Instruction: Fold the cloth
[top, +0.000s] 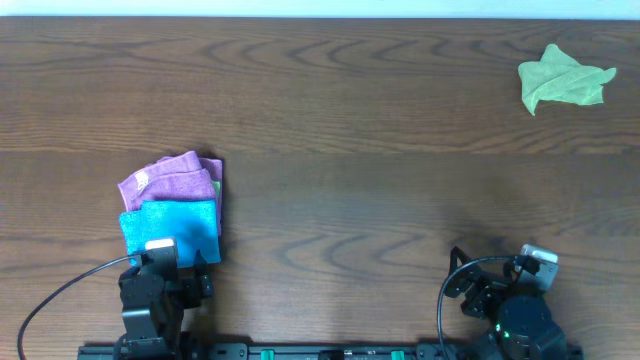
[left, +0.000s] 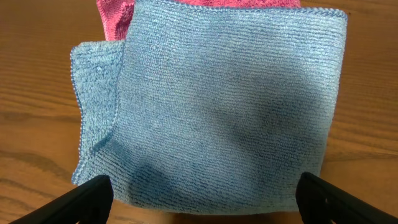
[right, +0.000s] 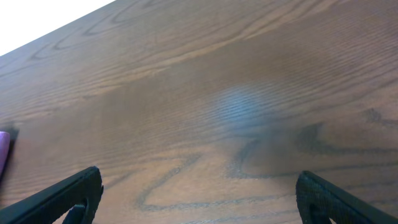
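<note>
With fingers spread on left gripper (left: 205, 196) and right gripper (right: 199, 193), best pinch only the bright sky-blue square microfibre cloth (left: 224, 106) at its near edge, sparing the purple cloth (top: 165, 180).

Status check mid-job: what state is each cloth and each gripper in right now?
sky-blue cloth: folded flat, its far edge lying over the purple cloth.
purple cloth: roughly folded, bunched, partly under the sky-blue cloth.
yellow-green cloth: crumpled, alone at the far right.
left gripper: open, empty, at the sky-blue cloth's near edge.
right gripper: open, empty, over bare table.
</note>
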